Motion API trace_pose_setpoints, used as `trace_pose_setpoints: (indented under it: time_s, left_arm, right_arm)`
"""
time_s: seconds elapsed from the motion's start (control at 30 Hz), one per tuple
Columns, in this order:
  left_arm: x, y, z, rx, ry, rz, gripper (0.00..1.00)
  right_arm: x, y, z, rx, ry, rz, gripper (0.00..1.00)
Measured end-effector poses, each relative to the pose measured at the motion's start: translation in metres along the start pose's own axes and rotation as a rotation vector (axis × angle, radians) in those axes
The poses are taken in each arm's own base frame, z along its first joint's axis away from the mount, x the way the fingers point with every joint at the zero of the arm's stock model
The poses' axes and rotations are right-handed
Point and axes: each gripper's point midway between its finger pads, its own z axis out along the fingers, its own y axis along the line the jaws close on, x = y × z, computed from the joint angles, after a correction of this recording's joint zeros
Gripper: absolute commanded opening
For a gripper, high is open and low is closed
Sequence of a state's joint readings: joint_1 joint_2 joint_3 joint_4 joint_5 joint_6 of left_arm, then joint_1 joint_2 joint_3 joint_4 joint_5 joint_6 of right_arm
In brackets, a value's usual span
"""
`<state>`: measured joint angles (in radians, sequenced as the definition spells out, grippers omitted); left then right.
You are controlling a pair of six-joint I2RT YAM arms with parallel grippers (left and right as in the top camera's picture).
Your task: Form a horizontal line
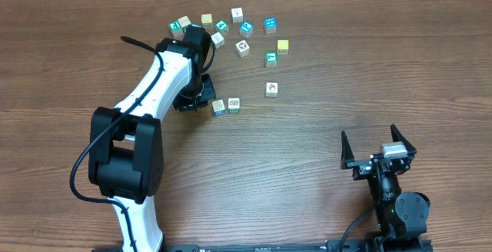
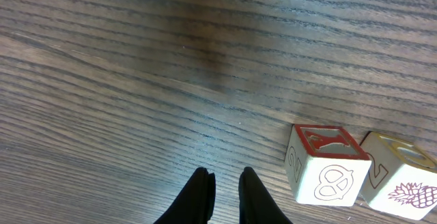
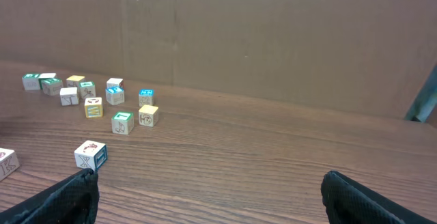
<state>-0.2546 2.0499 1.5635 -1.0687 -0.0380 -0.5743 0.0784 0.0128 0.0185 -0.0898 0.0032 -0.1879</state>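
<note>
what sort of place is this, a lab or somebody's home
Most likely a robotics lab or test bench: a left arm and right arm fixed at a wood-grain table, small picture cubes scattered as practice pieces, and a plain brown board as backdrop.

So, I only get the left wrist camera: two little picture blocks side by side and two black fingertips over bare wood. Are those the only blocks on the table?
Observer: No. In the overhead view, about a dozen loose cubes lie scattered beyond the left arm, toward the far edge.
Visitor: Is anything close to my two?
Observer: One lone cube sits to the right of your pair, apart from it.
Visitor: Is there another arm?
Observer: Yes. The right gripper stands at the near right of the table, jaws wide open with nothing in them.
</note>
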Motion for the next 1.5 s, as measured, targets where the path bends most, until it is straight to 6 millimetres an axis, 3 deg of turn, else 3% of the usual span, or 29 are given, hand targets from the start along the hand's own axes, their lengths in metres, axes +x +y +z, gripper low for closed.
trace_pose_setpoints:
  time_s: [1.5]
  left_arm:
    - [0.0051, -0.0086, 0.0, 0.005, 0.0, 0.024, 0.13]
  right_arm:
    - [0.0, -0.0001, 0.0, 0.0, 0.0, 0.0, 1.0]
